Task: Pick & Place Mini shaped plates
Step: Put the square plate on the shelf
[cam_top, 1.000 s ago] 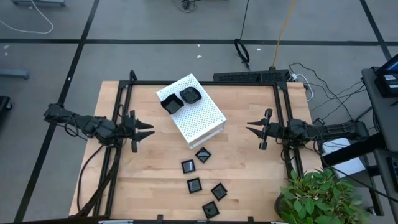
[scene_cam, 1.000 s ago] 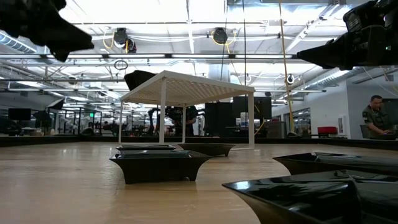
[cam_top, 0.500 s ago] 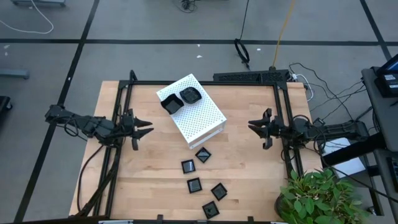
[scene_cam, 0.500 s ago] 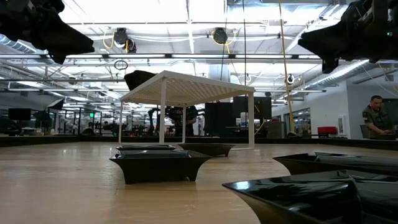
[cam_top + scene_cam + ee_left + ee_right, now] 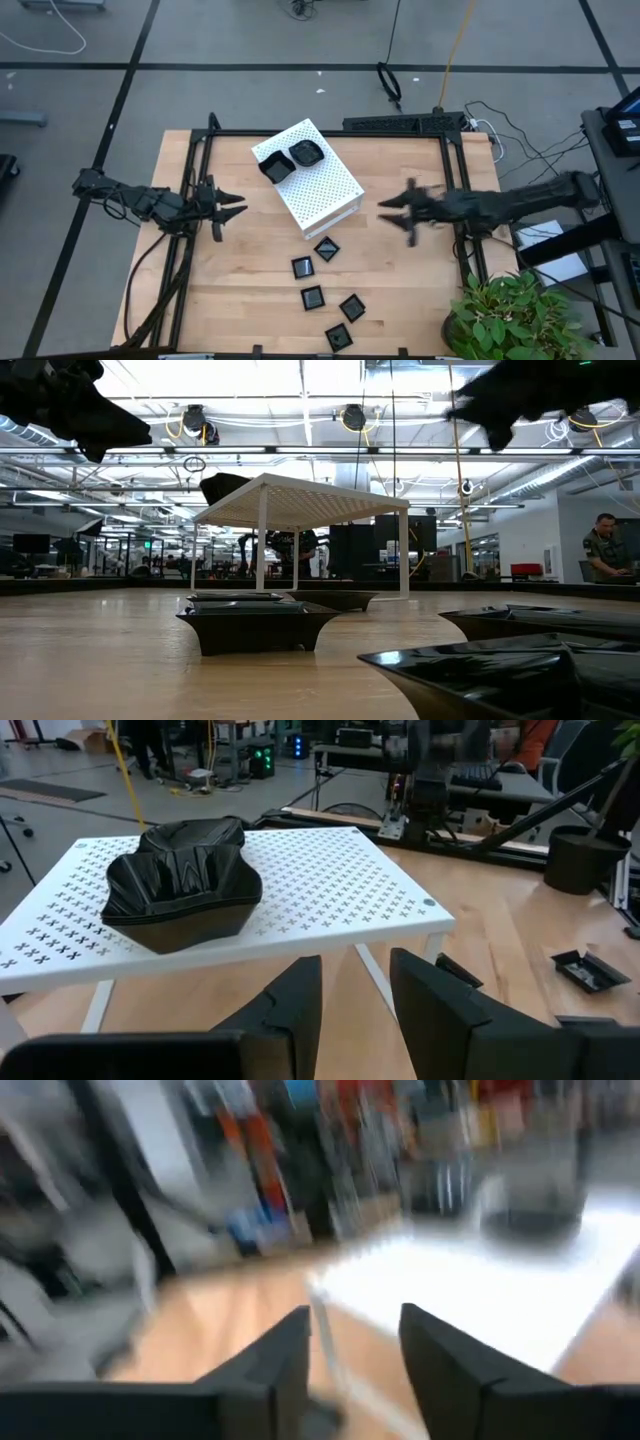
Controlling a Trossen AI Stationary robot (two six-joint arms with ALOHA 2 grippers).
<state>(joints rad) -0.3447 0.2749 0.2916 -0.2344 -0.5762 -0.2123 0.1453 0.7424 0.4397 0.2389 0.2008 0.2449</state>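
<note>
Two mini shaped plates [image 5: 290, 160] sit on the white perforated box [image 5: 308, 178] mid-bench [image 5: 400, 300]; five plates [image 5: 312, 298] lie nearer the front edge. Left gripper [image 5: 238, 209], fingers apart, waits by the left edge. Right gripper [image 5: 392, 208], fingers apart, hovers beside the box.

Bright overhead light (right wrist blurred)

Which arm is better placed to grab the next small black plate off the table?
The right. Its gripper, open and empty, reaches out over the table near the loose plates. The left gripper, also open, waits at the table's left side, with bare table lying between it and the nearest plate.
</note>
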